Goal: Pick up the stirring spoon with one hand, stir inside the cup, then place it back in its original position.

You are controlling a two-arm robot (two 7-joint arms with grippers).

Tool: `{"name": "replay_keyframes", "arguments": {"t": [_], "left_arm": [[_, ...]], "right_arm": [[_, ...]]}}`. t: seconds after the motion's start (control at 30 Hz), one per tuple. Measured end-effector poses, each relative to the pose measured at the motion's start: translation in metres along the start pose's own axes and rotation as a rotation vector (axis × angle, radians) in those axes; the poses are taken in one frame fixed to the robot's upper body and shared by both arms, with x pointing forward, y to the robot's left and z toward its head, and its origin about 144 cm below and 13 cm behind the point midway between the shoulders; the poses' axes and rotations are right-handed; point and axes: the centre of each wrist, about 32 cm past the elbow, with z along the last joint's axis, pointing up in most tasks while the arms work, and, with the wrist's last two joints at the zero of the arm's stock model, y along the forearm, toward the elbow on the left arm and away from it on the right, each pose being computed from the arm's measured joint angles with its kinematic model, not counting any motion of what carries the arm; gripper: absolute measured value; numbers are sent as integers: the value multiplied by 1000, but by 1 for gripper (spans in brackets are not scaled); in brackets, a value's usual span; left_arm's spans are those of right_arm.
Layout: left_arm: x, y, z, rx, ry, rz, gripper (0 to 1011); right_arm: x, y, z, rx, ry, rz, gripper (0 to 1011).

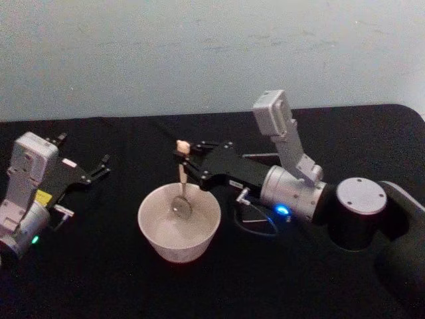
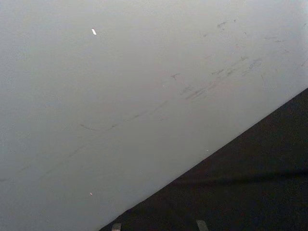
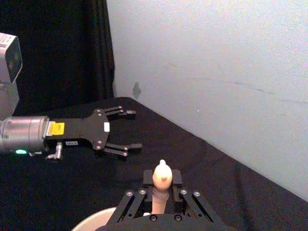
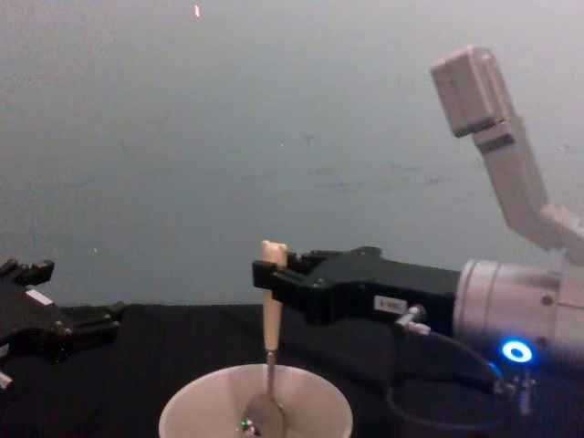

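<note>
The stirring spoon (image 1: 180,174) stands nearly upright with its silver bowl down inside the cream-white cup (image 1: 151,229) in the middle of the black table. My right gripper (image 1: 184,158) is shut on the spoon's beige handle just below the knob. In the chest view the spoon (image 4: 271,319) hangs from the right gripper (image 4: 266,278) into the cup (image 4: 196,406). From the right wrist view, the spoon's knob (image 3: 162,174) pokes up between the fingers (image 3: 131,199). My left gripper (image 1: 101,166) rests open at the table's left, apart from the cup; it also appears open in the right wrist view (image 3: 129,131).
A dark cable (image 1: 255,227) loops under the right wrist beside the cup. The pale wall (image 1: 199,53) runs along the table's far edge. Bare black tabletop (image 1: 99,279) lies in front of the cup.
</note>
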Motion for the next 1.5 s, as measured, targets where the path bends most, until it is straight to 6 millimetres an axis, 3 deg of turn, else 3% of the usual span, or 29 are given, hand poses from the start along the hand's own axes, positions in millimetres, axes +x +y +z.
{"name": "replay_keyframes", "arguments": {"t": [0.53,0.73,1.07,1.5], "left_arm": [[0,0,0,0,0,0,1001],[0,0,0,0,0,0,1001],[0,0,0,0,0,0,1001],[0,0,0,0,0,0,1001]], "right_arm": [[2,-49,6,-18,16,67,224],[-3,-55,9,-24,33,117,224],[-15,-43,9,-37,49,160,224],[-26,-7,13,-53,23,114,224]]}}
